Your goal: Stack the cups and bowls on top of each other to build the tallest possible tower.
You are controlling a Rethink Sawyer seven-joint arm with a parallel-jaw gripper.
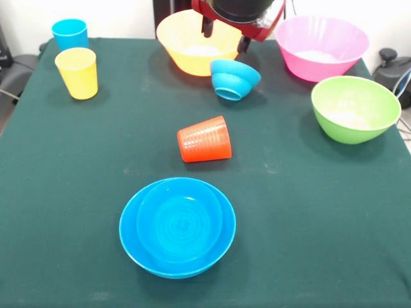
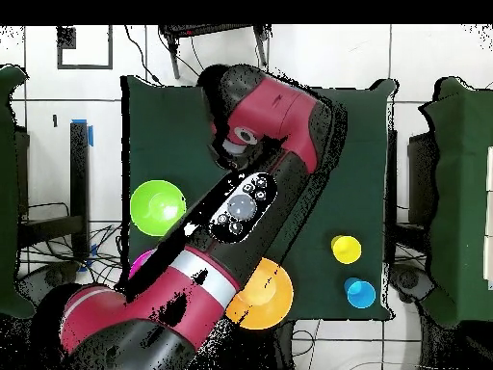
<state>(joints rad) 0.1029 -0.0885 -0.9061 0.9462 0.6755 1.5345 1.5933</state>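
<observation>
My gripper [image 1: 225,35] hangs open high over the table's middle, in front of the yellow-orange bowl [image 1: 192,48] and well above a small blue bowl [image 1: 234,78] that lies tilted on its side. Nothing sits between the fingers. The orange-red ribbed cup [image 1: 204,139] lies on its side mid-table. Two blue bowls [image 1: 176,226] sit nested near the front edge, the only stack; no taller tower is in view. The yellow cup [image 1: 78,72] and sky blue cup [image 1: 69,33] stand upright at the far left. The pink bowl [image 1: 320,46] and green bowl [image 1: 354,108] stand at the right.
The dark green tablecloth [image 1: 321,224] covers the table. In the overhead view the arm [image 2: 241,207] hides the table's middle; the green bowl [image 2: 158,207], yellow-orange bowl [image 2: 262,294], yellow cup [image 2: 346,249] and blue cup [image 2: 360,292] show around it.
</observation>
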